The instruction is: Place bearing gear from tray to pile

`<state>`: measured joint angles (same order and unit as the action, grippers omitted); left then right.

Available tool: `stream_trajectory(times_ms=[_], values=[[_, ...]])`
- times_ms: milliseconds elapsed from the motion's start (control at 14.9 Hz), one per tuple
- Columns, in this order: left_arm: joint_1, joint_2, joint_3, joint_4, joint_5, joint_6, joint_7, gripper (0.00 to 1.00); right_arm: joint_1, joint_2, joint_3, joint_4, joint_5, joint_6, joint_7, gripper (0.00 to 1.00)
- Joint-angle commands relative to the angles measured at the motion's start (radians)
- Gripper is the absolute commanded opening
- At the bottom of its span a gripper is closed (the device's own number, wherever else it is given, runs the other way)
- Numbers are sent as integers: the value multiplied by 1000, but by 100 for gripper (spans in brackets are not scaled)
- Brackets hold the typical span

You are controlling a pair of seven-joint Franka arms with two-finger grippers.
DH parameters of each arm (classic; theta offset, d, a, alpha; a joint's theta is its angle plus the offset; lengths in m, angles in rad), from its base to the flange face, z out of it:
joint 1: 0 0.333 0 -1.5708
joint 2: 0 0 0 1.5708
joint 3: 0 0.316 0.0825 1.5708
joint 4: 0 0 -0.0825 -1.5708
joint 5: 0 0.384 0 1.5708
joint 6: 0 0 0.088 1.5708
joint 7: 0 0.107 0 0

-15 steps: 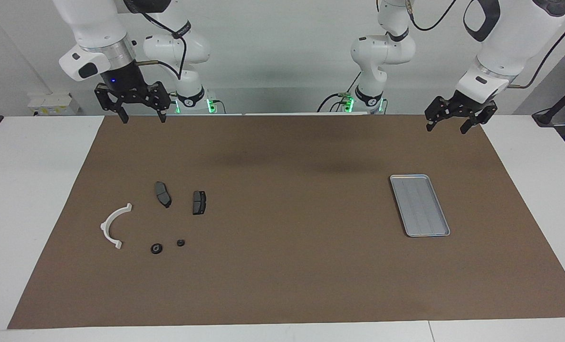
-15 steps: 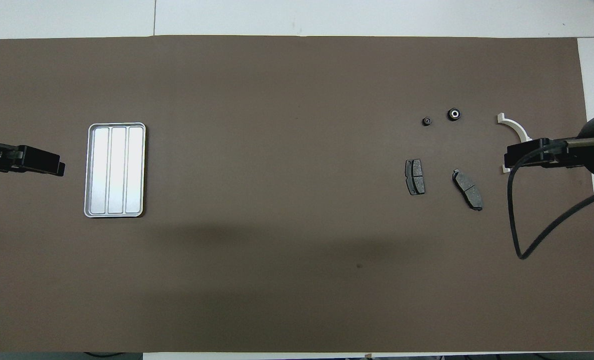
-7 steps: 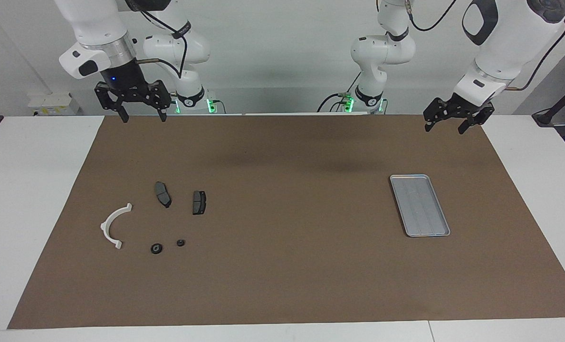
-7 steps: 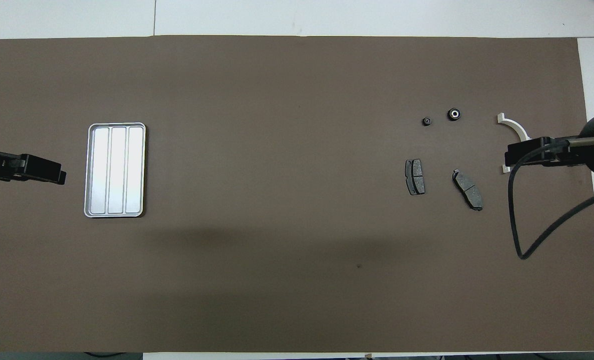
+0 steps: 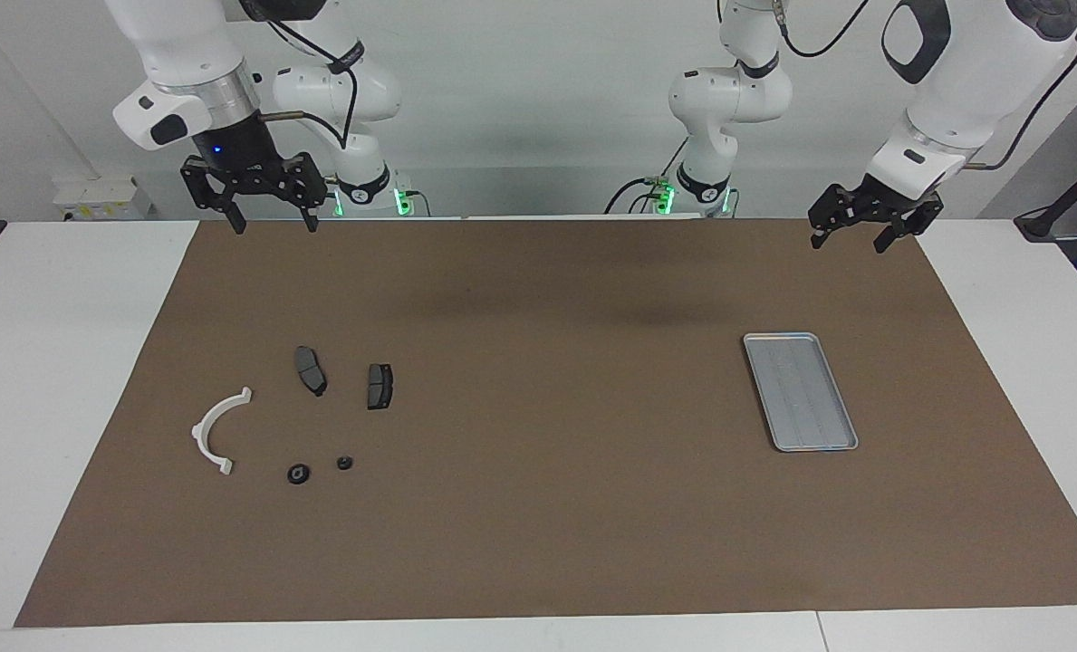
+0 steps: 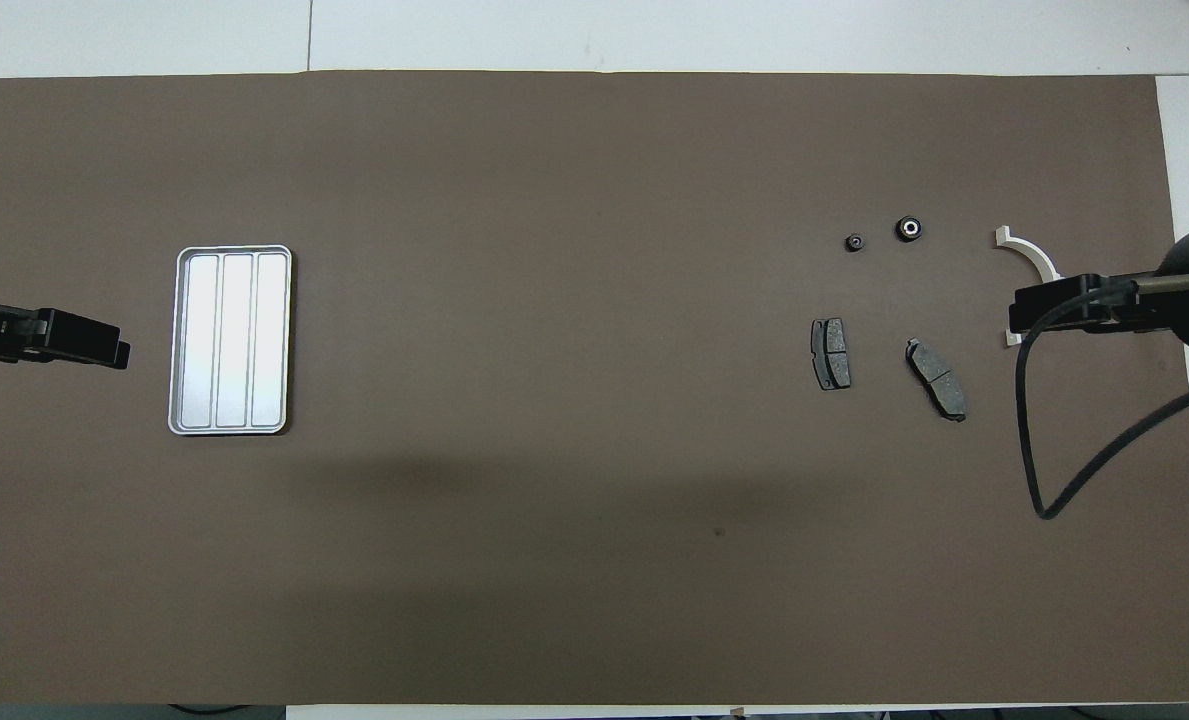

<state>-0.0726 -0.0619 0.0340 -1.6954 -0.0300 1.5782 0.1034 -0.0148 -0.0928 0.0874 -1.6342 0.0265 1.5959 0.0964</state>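
Tray (image 5: 800,390): silver-grey, ridged, lying flat on the brown mat (image 5: 538,543) at right of centre in the facing view; nothing is visible in it. In the overhead view the same tray (image 6: 231,340) sits at mid-left.

Pile: lower left of the facing view. It comprises a white half-ring bracket (image 5: 215,430), two dark brake pads (image 5: 311,369) (image 5: 379,386) above it in the frame, and two small dark round parts (image 5: 298,474) (image 5: 344,464) below the pads. All lie apart from one another, none touching.

Left gripper (image 5: 850,234): raised at upper right of the facing view, over the mat's top edge, fingers spread, holding nothing.

Right gripper (image 5: 272,220): raised at upper left, over the mat's top corner, fingers likewise spread and empty.
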Motion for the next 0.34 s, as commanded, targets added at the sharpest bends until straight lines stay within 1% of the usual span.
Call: stream_trajectory(times_ms=[0,269], values=[[-1,-30,1,-38,16,28,-13,100,-13,-2,9,-4,24,7,6,100],[-1,-30,3,-38,16,31,-14,100,-19,-2,9,-4,24,7,3,100]])
